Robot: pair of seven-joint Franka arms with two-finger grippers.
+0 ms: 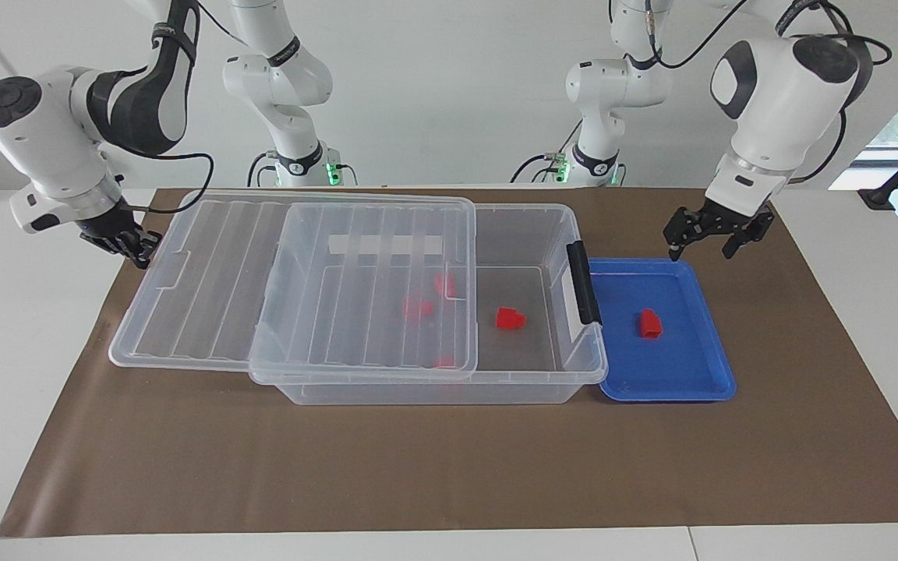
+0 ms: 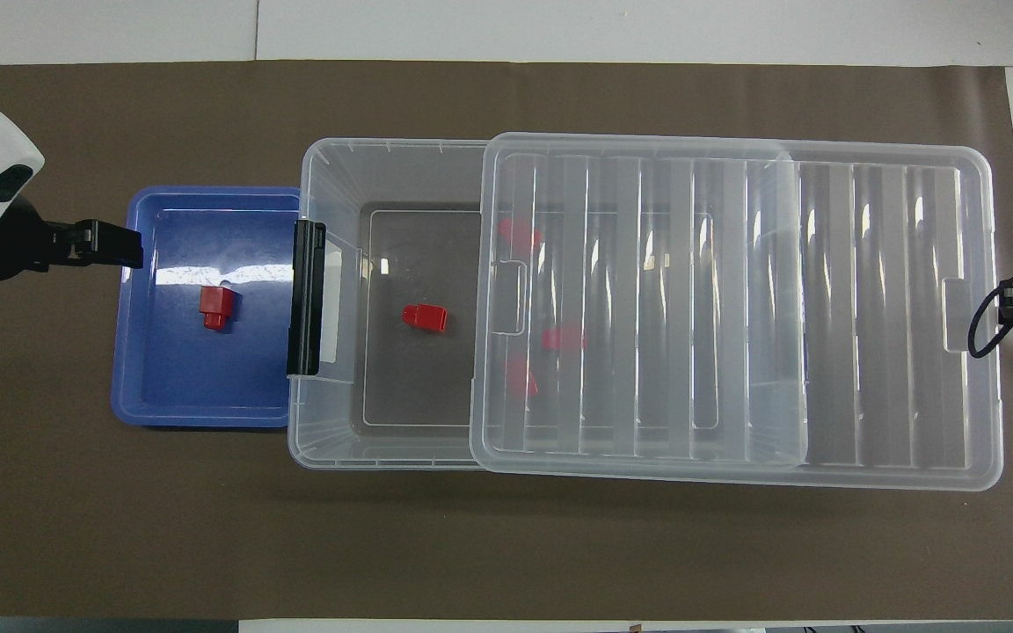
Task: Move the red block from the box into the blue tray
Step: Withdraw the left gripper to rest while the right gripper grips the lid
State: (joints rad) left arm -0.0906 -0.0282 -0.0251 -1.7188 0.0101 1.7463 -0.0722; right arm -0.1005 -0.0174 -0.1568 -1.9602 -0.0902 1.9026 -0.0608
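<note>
The red block lies free on the floor of the blue tray, which stands against the latch end of the box. My left gripper hangs open and empty high in the air over the tray's middle, above the red block. My right gripper is shut and empty, low beside the end of the clear lid.
The lid is slid toward the right arm's end, leaving the box's latch end uncovered. A squat red piece lies in the uncovered part. More red pieces show through the lid. A brown mat covers the table.
</note>
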